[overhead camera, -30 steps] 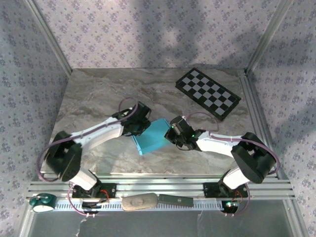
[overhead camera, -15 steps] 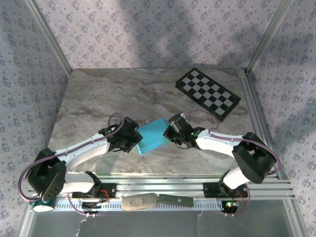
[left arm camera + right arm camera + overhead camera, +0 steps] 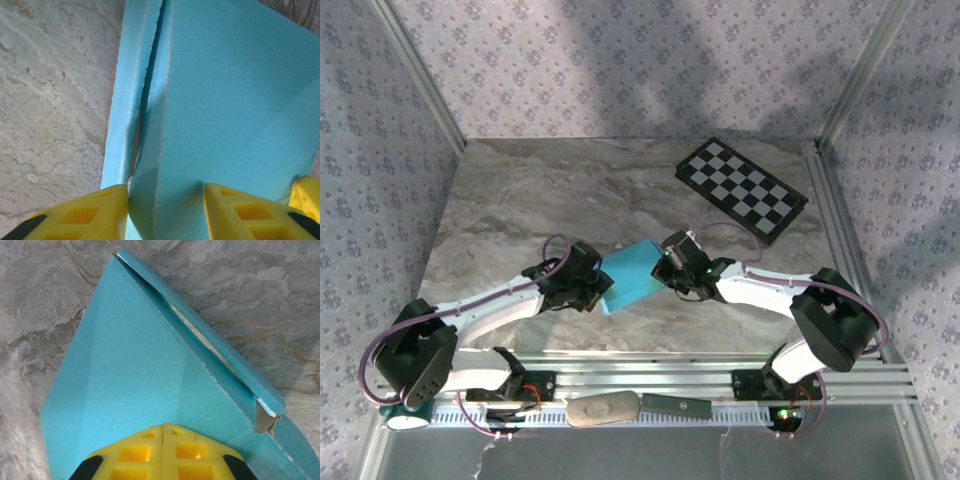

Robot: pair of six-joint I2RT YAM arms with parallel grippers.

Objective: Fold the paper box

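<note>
Here, paper box (image 3: 632,275) long axis near-L to far-R; L jaws apart, R jaws together.

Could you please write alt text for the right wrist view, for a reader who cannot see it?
The right end effector, its yellow fingertips closed together, meets a turquoise paper box, with a marbled table behind it. The box's right flap gapes slightly.
</note>
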